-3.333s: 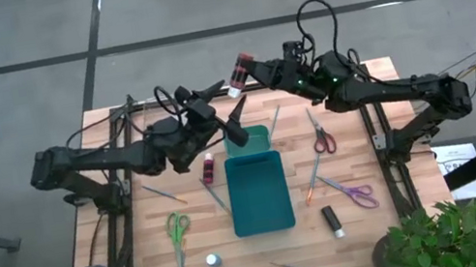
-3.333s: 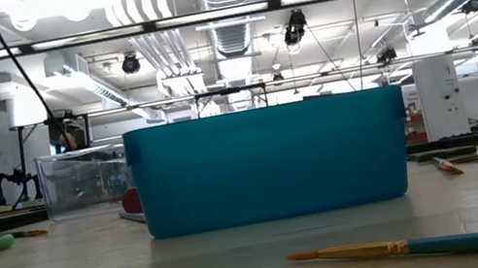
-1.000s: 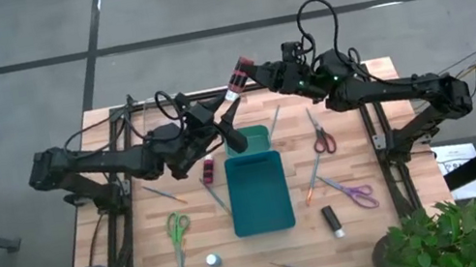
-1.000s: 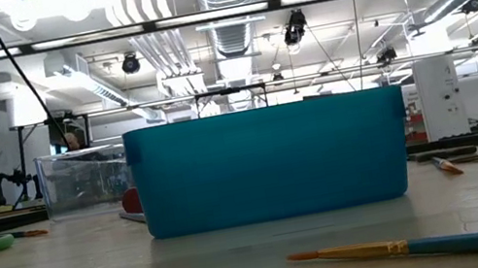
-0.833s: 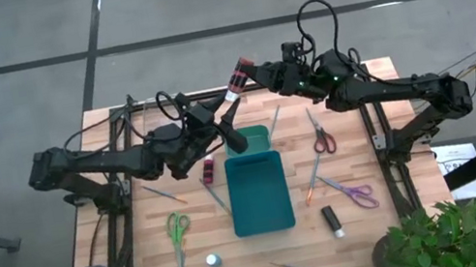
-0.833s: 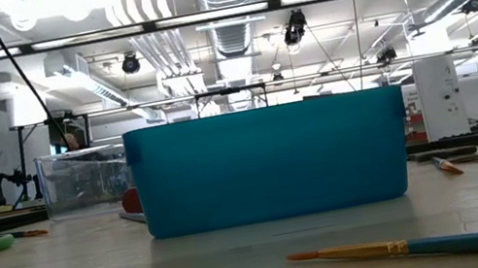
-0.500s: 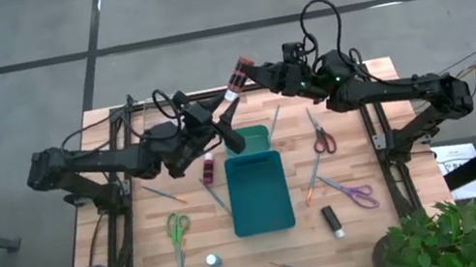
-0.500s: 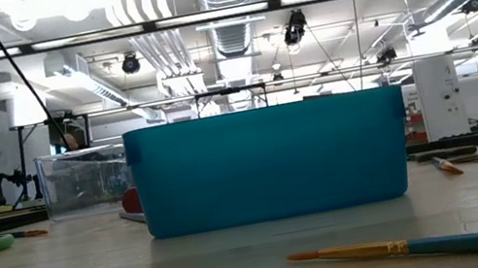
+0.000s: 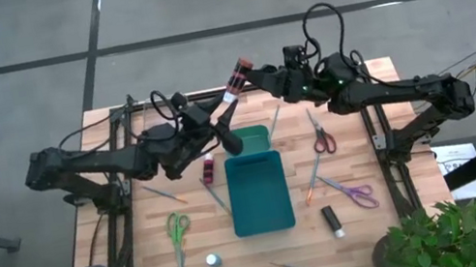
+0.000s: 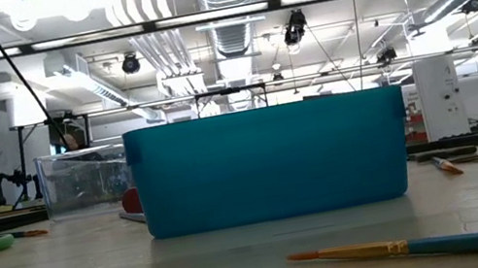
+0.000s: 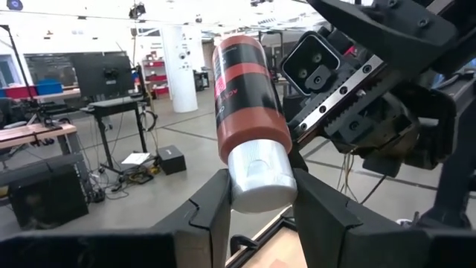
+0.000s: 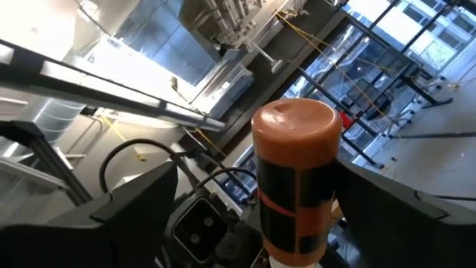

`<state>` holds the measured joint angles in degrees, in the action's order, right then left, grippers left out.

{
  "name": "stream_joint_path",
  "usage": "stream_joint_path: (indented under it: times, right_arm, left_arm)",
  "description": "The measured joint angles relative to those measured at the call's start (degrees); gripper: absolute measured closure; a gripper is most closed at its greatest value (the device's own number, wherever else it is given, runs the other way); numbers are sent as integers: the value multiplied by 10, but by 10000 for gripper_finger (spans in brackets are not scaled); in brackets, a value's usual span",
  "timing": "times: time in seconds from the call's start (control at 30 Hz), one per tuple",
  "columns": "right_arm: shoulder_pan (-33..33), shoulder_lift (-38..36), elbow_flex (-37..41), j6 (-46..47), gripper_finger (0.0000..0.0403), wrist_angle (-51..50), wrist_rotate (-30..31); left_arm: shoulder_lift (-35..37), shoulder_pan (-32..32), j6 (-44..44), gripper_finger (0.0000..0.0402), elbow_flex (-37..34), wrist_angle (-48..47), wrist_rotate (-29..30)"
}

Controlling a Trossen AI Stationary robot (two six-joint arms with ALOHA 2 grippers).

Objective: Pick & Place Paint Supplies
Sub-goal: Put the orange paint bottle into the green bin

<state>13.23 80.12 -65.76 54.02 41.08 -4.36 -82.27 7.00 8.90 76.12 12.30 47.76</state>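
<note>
Since a second ago the right gripper [image 9: 253, 77] has spread its fingers wide off the red-brown paint bottle [image 9: 234, 79], which the left gripper [image 9: 222, 103] now pinches alone by its white cap [image 11: 259, 177], high over the table's far edge. Below lie the teal tray [image 9: 261, 210], red-handled scissors [image 9: 322, 142] and a small dark red bottle [image 9: 209, 169]. The left wrist view shows the clamped cap. The bottle's long axis tilts, base pointing up toward the right gripper.

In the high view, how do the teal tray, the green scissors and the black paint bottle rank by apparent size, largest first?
1. teal tray
2. green scissors
3. black paint bottle
All three lie on the table, so nearness to the camera hardly matters.
</note>
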Motion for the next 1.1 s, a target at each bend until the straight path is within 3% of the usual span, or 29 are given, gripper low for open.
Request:
stream_joint_path:
  times: [0.4,0.63,0.93,1.1]
  right_arm:
    - [2,0,-3,-25,50,2,9]
    - [5,-15,-3,-65,50,-3,14]
    - [1,-63,-4,-163,50,-173,-15]
    - [-9,-70,-4,-191,50,-220,-18]
  left_arm:
    - [16,41,-6,283,1,-11,-44]
    - [40,50,-108,283,1,-165,-50]
    - [93,46,-253,283,1,-284,-213]
    - [95,39,-271,283,1,-320,-237]
